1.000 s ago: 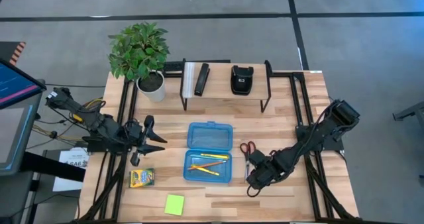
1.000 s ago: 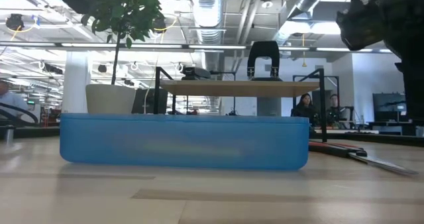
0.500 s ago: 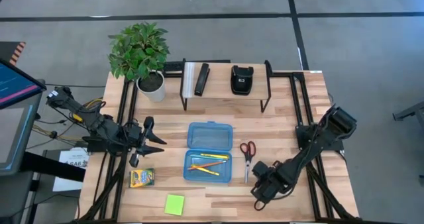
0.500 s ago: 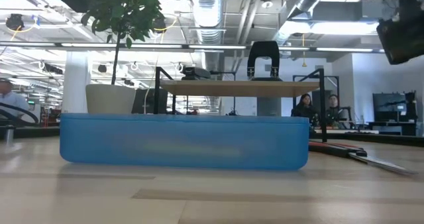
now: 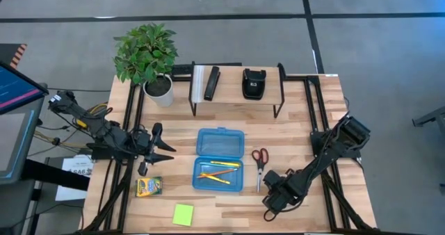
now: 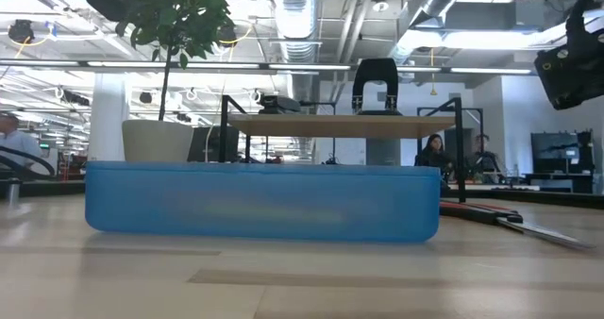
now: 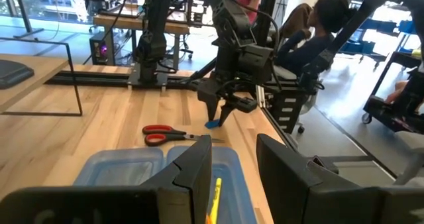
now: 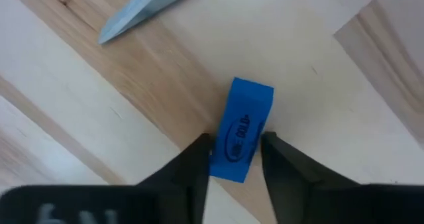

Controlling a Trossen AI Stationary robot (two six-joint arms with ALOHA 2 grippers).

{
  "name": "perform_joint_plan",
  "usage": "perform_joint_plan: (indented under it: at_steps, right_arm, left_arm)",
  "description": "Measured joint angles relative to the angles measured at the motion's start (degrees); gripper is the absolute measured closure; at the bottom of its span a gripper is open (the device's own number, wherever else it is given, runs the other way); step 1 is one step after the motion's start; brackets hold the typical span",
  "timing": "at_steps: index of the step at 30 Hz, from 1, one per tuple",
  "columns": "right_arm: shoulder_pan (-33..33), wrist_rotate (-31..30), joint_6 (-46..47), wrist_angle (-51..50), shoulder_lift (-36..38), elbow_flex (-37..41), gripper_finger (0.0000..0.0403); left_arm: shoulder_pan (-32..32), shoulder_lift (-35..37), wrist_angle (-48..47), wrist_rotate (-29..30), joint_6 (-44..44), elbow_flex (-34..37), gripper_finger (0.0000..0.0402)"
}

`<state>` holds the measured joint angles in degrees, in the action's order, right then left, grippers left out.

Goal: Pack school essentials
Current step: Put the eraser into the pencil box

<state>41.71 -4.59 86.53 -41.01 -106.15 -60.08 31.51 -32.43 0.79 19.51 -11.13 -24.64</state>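
Lying beside scissors [image 5: 259, 158]: eraser [image 8: 242, 139] between right gripper [image 8: 233, 159] jaws

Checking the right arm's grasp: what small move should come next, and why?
Probably finish closing. The right tool has its fingers on either side of the blue eraser, which lies on the table, so pinching it comes before lifting toward the open blue case.

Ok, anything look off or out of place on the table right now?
Nothing stands out. The scissors, crayon box and sticky notes lie flat beside the open blue case; the right gripper straddles the eraser.
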Motion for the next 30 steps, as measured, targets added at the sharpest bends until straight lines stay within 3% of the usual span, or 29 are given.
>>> perform_joint_plan:
  at_steps: [5, 9, 17, 23, 30]
  right_arm:
    - [-0.6, 0.4, -1.8, -3.0, -0.2, -2.4, 0.0329]
    - [-1.3, 0.5, -4.2, -7.2, -0.6, -5.6, 0.0353]
    - [-3.8, 0.0, -9.6, -13.1, -0.5, -12.0, 0.0353]
    - [-7.4, -4.6, -18.3, -13.2, -0.4, -17.6, 0.0353]
    - [-15.7, -8.1, -36.1, -1.5, -0.3, -21.5, 0.0353]
  left_arm:
    - [0.0, 0.0, 0.0, 0.0, -0.1, 0.0, 0.0294]
    - [0.0, 0.0, 0.0, 0.0, -0.2, 0.0, 0.0294]
    - [0.0, 0.0, 0.0, 0.3, -0.4, 0.0, 0.0294]
    - [0.0, 0.0, 0.0, 0.3, -0.4, 0.0, 0.0294]
    - [0.0, 0.0, 0.0, 0.4, 0.0, 0.0, 0.0294]
